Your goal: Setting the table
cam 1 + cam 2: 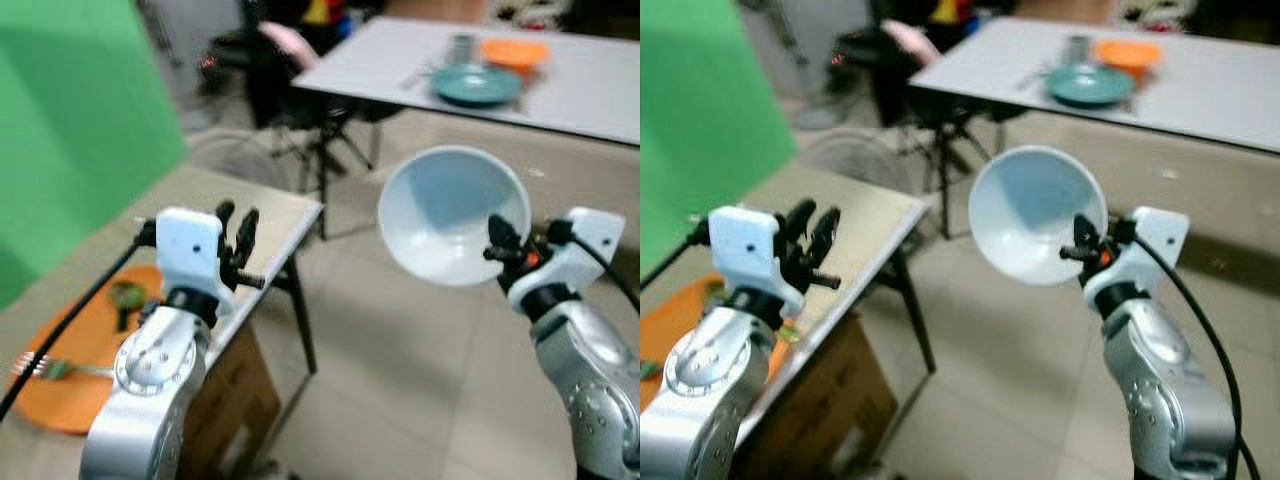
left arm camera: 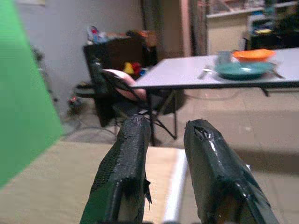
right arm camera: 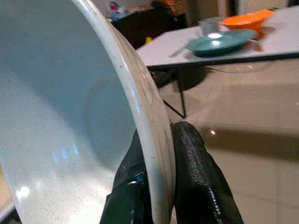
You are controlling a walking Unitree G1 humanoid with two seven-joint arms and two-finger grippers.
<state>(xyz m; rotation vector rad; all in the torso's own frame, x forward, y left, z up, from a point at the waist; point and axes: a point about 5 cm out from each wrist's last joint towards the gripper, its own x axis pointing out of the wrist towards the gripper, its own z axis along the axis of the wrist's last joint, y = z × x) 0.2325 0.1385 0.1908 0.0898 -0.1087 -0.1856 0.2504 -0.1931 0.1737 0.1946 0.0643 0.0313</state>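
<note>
R gripper clamps white bowl over tiled floor; L gripper slightly apart.

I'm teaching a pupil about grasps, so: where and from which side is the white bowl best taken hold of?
By its thin rim, as the right gripper has it: one finger inside the wall, one outside. The white bowl is wide and deep, too broad to span, so the rim edge nearest the arm is the only pinchable part. It hangs tilted on that one hold.
</note>
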